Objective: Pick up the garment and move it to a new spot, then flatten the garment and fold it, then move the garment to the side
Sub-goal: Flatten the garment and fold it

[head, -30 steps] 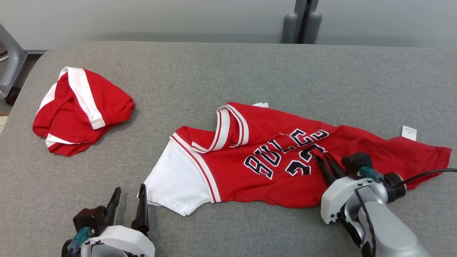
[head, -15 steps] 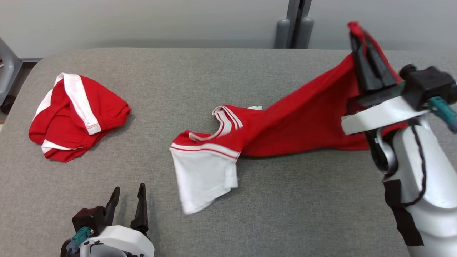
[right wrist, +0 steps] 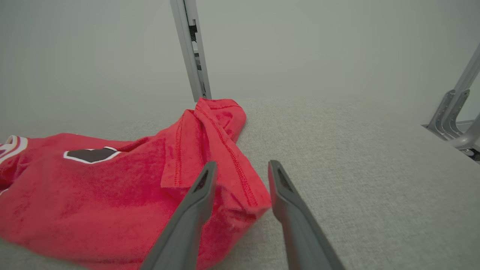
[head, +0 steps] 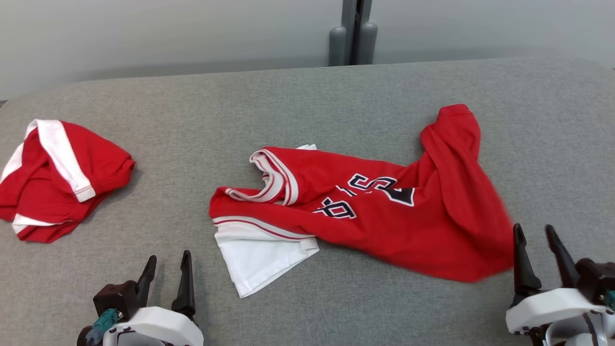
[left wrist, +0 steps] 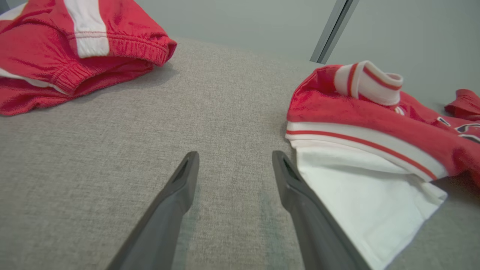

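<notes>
L end effector (left wrist: 235, 154) jaws apart; jersey (left wrist: 375, 123) right, shorts (left wrist: 75, 45) upper left.

White housing (head: 153, 324) behind left end effector (head: 169, 254); dark tapered fingers (head: 184, 283); teal connector (head: 106, 319)

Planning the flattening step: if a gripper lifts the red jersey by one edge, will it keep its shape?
Probably not: the red jersey lies in soft folds, so it should hang limp. It looks like thin cloth, likely light. Its white sleeve, partly under a red fold, would probably trail.
</notes>
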Motion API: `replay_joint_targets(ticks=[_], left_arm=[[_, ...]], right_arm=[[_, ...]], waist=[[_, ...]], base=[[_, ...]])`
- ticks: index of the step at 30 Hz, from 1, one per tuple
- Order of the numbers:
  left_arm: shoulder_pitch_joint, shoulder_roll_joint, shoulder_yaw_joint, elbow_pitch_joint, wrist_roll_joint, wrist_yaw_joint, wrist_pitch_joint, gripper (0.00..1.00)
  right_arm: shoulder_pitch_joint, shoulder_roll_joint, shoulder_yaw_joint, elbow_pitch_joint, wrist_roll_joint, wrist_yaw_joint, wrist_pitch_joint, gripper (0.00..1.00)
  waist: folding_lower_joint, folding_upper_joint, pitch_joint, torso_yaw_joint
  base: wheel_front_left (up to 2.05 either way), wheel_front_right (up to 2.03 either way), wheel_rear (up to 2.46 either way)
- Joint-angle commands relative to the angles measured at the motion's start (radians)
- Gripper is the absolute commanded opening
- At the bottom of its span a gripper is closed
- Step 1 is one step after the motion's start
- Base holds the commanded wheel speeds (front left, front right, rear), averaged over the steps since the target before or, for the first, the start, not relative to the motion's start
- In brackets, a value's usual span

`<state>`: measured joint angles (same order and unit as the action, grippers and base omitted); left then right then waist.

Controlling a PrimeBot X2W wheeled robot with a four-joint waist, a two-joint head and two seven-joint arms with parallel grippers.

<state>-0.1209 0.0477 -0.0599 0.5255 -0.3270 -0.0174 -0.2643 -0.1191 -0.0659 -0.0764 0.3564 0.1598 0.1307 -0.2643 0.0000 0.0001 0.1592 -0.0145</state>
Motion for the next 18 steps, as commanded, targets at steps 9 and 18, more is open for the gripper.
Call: replay_joint_targets(ticks=[9, 18], left_arm=[[0.012, 0.005, 0.034, 0.000, 0.037, 0.010, 0.000, 1.00], [0.059, 0.005, 0.033, -0.005, 0.048, 0.023, 0.000, 1.00]], right_arm=[[-0.019, 0.014, -0.070, 0.000, -0.052, 0.000, 0.000, 1.00], [-0.021, 0.012, 0.037, -0.013, -0.066, 0.000, 0.000, 1.00]], waist=[[0.0000, -0.0001, -0.038, -0.027], [0.0000, -0.0001, -0.105, 0.001]], base=[[0.00, 0.00, 0.00], [0.00, 0.00, 0.00]])
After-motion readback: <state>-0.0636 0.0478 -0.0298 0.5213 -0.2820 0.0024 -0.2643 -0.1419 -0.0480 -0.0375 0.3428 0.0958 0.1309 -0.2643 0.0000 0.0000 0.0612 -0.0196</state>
